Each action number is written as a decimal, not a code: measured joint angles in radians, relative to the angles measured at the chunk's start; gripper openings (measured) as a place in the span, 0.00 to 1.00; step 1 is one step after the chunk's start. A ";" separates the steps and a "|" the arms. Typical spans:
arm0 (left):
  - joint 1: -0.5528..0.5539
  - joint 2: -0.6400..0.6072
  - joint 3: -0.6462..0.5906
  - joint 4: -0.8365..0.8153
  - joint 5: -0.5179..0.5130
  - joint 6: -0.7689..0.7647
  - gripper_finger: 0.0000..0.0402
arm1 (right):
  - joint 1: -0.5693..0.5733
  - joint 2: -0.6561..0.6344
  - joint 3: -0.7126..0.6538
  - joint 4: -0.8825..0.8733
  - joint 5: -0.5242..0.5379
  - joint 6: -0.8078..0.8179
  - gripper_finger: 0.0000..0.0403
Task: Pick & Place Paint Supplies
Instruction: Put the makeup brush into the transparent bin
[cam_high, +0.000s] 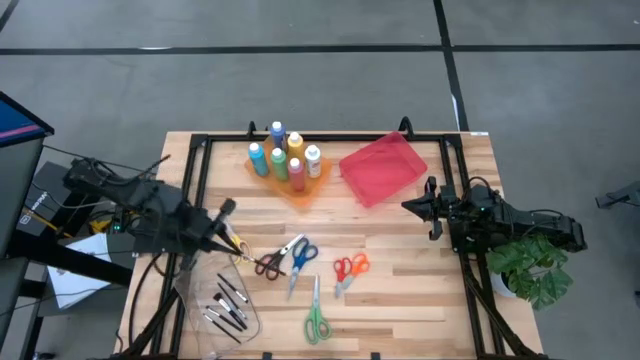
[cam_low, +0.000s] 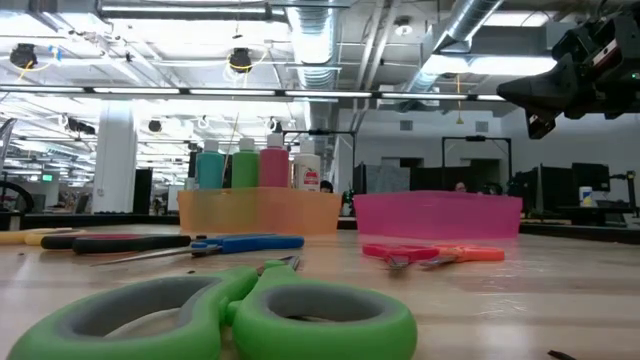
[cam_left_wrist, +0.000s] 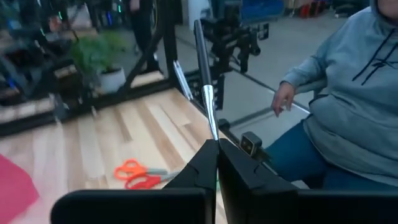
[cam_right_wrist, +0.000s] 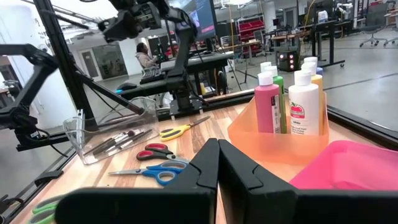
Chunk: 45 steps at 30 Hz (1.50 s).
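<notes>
From above, the left gripper (cam_high: 228, 210), clenched on a brush (cam_high: 236, 240), hangs over the table's left side beside the clear tray (cam_high: 205, 290). Right wrist view: right gripper (cam_right_wrist: 217, 155) clamped empty near the orange tray (cam_right_wrist: 273, 140).

Table (cam_high: 400, 300): pale wood planks, black frame rails. Orange tray (cam_high: 300, 190) at 12 o'clock holds blue (cam_high: 258, 158), green (cam_high: 279, 163), white (cam_high: 313, 158), yellow (cam_high: 294, 144) bottles; pink bottle (cam_right_wrist: 266, 102) shows in the right wrist view. Red-pink tray (cam_high: 383, 167) at 1 o'clock. Scissors: blue (cam_high: 299, 257), dark red (cam_high: 268, 264), orange-red (cam_high: 350, 268), green (cam_high: 317, 322) at 6 o'clock, yellow (cam_right_wrist: 177, 130). Clear tray (cam_high: 200, 290) at 7 o'clock holds dark brushes (cam_high: 228, 308). Person's top (cam_left_wrist: 354, 106): grey.
</notes>
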 joint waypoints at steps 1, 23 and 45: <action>-0.003 -0.033 -0.020 0.001 -0.001 0.013 0.00 | 0.000 0.000 0.000 0.000 0.000 0.000 0.00; -0.012 -0.118 -0.176 -0.260 0.193 0.153 0.00 | 0.000 0.000 0.000 0.000 0.000 0.000 0.00; -0.385 -0.024 -0.179 -0.299 0.133 0.121 0.00 | 0.000 0.000 0.000 0.000 0.000 0.000 0.00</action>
